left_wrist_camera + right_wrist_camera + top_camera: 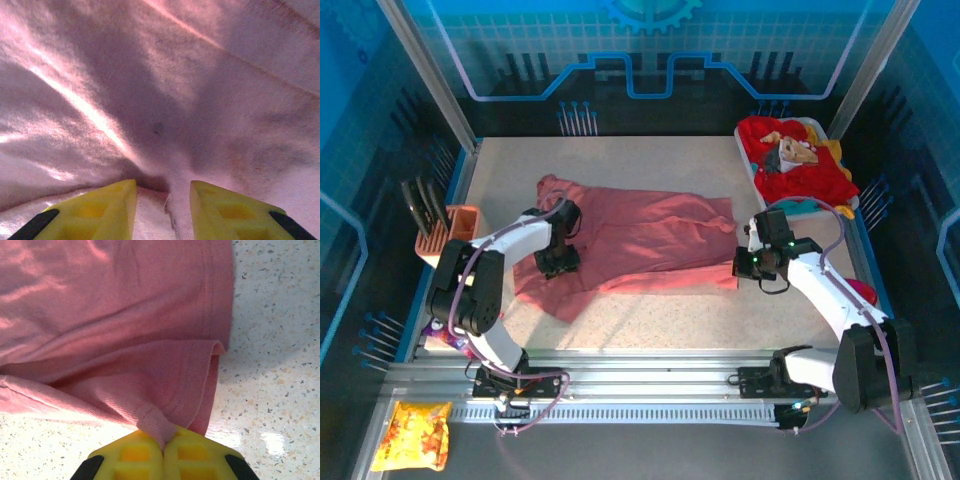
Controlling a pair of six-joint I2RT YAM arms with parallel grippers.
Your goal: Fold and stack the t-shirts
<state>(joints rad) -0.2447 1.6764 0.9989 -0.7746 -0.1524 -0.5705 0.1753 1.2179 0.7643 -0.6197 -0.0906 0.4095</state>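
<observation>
From above, on the speckled bench point(670, 320): pink t-shirt point(650, 240) spread lengthwise across the middle, rumpled and partly doubled over at its left end. Left gripper point(558, 262) down on that left portion, over the cloth. Right gripper point(740, 265) at the right edge of the same shirt, near its lower corner. At the far right corner, white tray point(825, 207) holding a heap with a red t-shirt point(790, 178) on top and a bit of yellow cloth at its far side. Past the near rail, at the left, snack bag point(415, 432) lying flat.

At the left wrist: pink t-shirt point(165, 90) close up against the lens, creased into soft ridges. Left gripper point(162, 200) narrowly parted, with a raised fold of the cloth between the yellow fingers point(100, 210); cannot tell whether pinched or merely straddled.

At the right wrist: right gripper point(163, 445) closed tight on a corner of the pink t-shirt point(125, 315) by the stitched hem, fabric bunching out from between the fingers. Hem edge curled up just beyond, bare bench point(270, 340) to the right.
</observation>
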